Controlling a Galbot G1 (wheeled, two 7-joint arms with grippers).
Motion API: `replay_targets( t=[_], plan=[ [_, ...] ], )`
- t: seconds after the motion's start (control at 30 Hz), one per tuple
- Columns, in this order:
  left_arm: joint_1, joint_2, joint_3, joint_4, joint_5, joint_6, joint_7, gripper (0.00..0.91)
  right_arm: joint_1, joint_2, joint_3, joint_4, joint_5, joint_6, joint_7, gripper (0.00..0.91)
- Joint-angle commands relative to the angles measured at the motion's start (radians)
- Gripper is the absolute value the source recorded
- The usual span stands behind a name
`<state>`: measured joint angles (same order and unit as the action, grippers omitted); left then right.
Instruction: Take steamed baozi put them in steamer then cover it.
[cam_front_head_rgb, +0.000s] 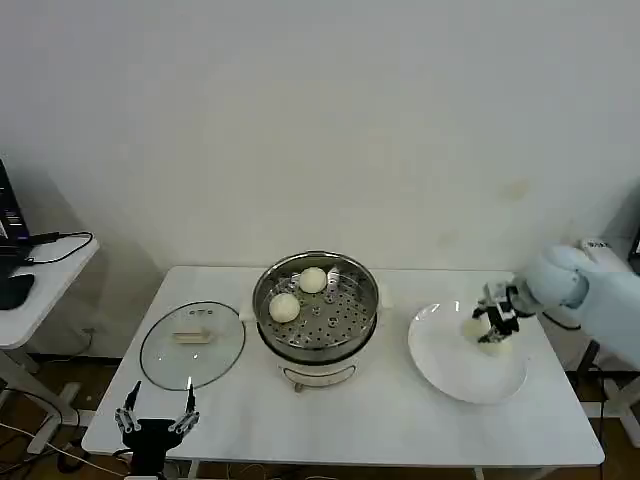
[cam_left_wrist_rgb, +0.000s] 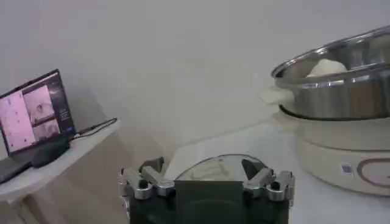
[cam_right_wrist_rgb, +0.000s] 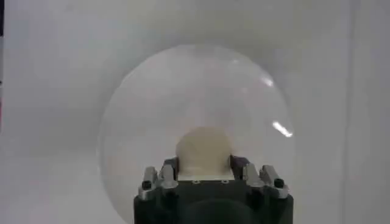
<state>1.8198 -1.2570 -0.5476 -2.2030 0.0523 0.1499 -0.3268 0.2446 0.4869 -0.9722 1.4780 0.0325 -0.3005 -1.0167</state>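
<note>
Two steamed baozi (cam_front_head_rgb: 298, 294) inside the steamer (cam_front_head_rgb: 316, 312), resting on its perforated tray toward the back-left part, close together but apart: one nearer the rear rim (cam_front_head_rgb: 313, 280), one nearer the left rim (cam_front_head_rgb: 285, 307). Round, so no long axis to give. In the left wrist view, top of one bun (cam_left_wrist_rgb: 328, 67) peeking above the steel wall (cam_left_wrist_rgb: 341, 91). Steamer standing about mid-table, slightly toward the back edge, on its cream base (cam_front_head_rgb: 318, 376).

A third baozi (cam_front_head_rgb: 490, 338) on the white plate (cam_front_head_rgb: 467, 355), at the plate's back-right part, near the right end of the table. Right gripper (cam_front_head_rgb: 494, 325) directly over it, fingers apart and straddling the bun on both sides; contact not clear. In the right wrist view, the same bun (cam_right_wrist_rgb: 204, 152) sitting between the two fingers (cam_right_wrist_rgb: 167, 172) just ahead of the gripper body.

Cover (cam_front_head_rgb: 192, 343) lying flat on the table left of the steamer, near the left edge, handle (cam_front_head_rgb: 193, 336) up, the handle's length running roughly along the table's long side. In the left wrist view, the glass lid (cam_left_wrist_rgb: 213, 167) just beyond the gripper.

Left gripper (cam_front_head_rgb: 157, 412) parked at the front-left corner of the table, just in front of the cover, fingers spread, gripping nothing.

White table (cam_front_head_rgb: 380, 420) against a plain pale wall (cam_front_head_rgb: 320, 120). To the left, a separate white desk (cam_front_head_rgb: 30, 290) with a laptop (cam_left_wrist_rgb: 36, 115) and cables.
</note>
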Motion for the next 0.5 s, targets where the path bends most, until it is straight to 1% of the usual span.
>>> replay_targets(
  t=[0.03, 0.07, 0.13, 0.17, 0.23, 0.27, 0.33, 0.4, 0.43, 0.5],
  plan=[
    [0.0, 0.005, -0.003, -0.002, -0.008, 0.0, 0.001, 0.907, 0.468, 0.086, -0.247, 0.04, 0.136, 0.004, -0.012, 0.574],
    [0.001, 0.006, -0.004, -0.003, -0.011, 0.0, 0.001, 0.907, 0.486, 0.125, -0.269, 0.036, 0.148, 0.003, -0.01, 0.584],
    [0.001, 0.006, -0.005, -0.007, -0.019, 0.002, 0.001, 0.907, 0.54, 0.203, -0.301, 0.031, 0.173, -0.003, -0.008, 0.574],
    [0.001, 0.006, -0.006, -0.011, -0.027, 0.004, 0.001, 0.907, 0.557, 0.26, -0.309, 0.027, 0.187, -0.009, -0.003, 0.574],
    [0.001, 0.007, -0.01, -0.015, -0.036, 0.007, -0.001, 0.907, 0.563, 0.321, -0.311, 0.023, 0.207, -0.017, 0.002, 0.584],
    [0.001, 0.008, -0.014, -0.015, -0.044, 0.008, -0.002, 0.907, 0.559, 0.375, -0.309, 0.017, 0.219, -0.02, 0.01, 0.584],
    [0.002, 0.008, -0.02, -0.015, -0.047, 0.007, -0.003, 0.907, 0.545, 0.423, -0.303, 0.01, 0.225, -0.021, 0.017, 0.574],
    [0.005, 0.007, -0.024, -0.016, -0.047, 0.007, -0.003, 0.907, 0.52, 0.489, -0.292, -0.002, 0.229, -0.017, 0.031, 0.584],
    [0.007, 0.004, -0.026, -0.019, -0.047, 0.007, -0.002, 0.907, 0.502, 0.527, -0.286, -0.007, 0.23, -0.013, 0.035, 0.574],
    [0.008, -0.001, -0.029, -0.025, -0.047, 0.008, -0.003, 0.907, 0.464, 0.593, -0.276, -0.016, 0.21, 0.003, 0.036, 0.584]
  ],
)
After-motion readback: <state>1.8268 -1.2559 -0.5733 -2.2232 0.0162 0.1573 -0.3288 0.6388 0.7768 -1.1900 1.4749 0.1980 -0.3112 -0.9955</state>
